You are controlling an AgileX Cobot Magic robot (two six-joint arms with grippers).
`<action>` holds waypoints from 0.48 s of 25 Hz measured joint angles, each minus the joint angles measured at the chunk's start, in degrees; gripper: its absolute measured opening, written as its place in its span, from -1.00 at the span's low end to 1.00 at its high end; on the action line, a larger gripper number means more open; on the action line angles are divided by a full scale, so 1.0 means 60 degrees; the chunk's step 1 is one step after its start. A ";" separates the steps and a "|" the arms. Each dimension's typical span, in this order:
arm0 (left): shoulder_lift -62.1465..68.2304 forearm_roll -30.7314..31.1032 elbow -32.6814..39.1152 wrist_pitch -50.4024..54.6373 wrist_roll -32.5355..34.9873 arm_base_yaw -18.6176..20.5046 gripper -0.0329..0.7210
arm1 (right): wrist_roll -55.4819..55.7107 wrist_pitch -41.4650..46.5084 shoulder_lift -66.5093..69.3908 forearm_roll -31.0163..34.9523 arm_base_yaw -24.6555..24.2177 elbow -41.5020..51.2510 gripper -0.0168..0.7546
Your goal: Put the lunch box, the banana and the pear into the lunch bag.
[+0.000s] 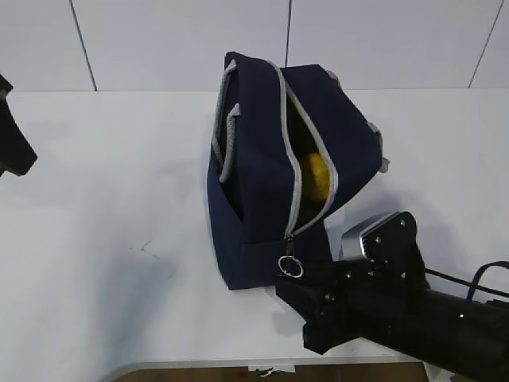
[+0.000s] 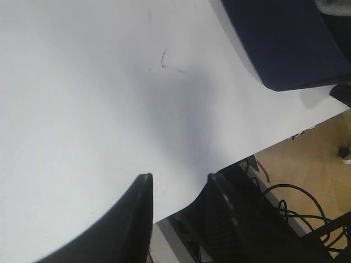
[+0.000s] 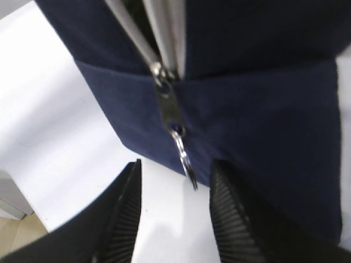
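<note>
While the lunch bag [image 1: 270,175] stands mid-frame, yellow fruit inside, I centre my half-open, empty right tool [image 3: 175,213] on the ring pull [image 3: 186,161] before pinching; left tool [image 2: 178,189] idles, parted.

One lunch bag [image 1: 262,207], one yellow fruit [image 1: 316,177], two tools [image 3: 174,211]

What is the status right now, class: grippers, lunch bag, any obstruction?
Left gripper open over bare table. Right gripper open around zipper ring, not gripping. Lunch bag unzipped, yellow fruit inside. Nothing in the way.
</note>
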 joint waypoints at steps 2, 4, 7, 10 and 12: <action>0.0000 0.0000 0.0000 0.0000 0.0000 0.0000 -0.25 | 0.0000 0.0000 0.0173 -0.0006 0.0000 0.0000 -0.14; 0.0000 0.0000 0.0000 0.0015 0.0000 0.0000 -0.25 | 0.0000 0.0000 0.0292 -0.0006 0.0000 -0.0003 -0.15; 0.0000 0.0000 0.0000 0.0015 0.0000 0.0000 -0.25 | 0.0000 -0.0143 0.0288 -0.0006 0.0000 -0.0020 -0.17; 0.0000 0.0000 0.0000 0.0015 0.0000 0.0000 -0.26 | 0.0000 -0.0334 0.0288 -0.0006 0.0000 -0.0020 -0.17; 0.0000 0.0000 0.0000 0.0015 0.0000 0.0000 -0.26 | 0.0000 -0.0373 0.0288 -0.0006 0.0000 -0.0020 -0.17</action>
